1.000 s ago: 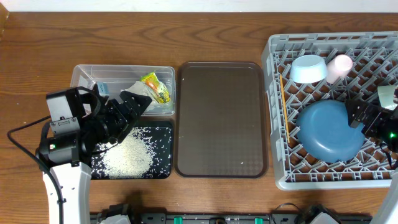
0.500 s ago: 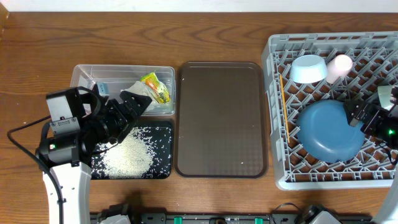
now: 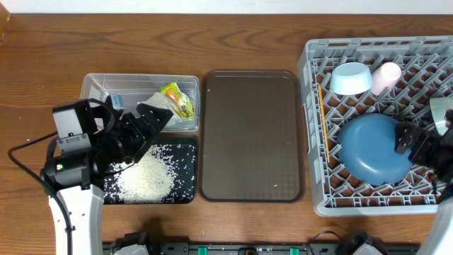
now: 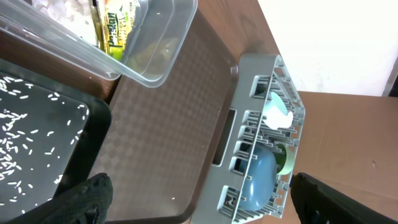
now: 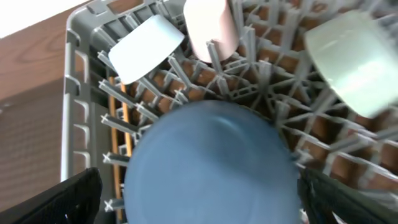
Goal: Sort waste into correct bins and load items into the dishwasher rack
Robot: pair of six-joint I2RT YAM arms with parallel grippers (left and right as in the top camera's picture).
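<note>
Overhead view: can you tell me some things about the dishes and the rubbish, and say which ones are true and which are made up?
1. The blue plate lies in the grey rack. True.
2. The rice is in the clear tub. False: it lies on the black tray.
3. The snack wrapper is in the clear tub. True.
4. The pink cup sits in the clear tub. False: it is in the grey rack, beside the light-blue bowl.
</note>
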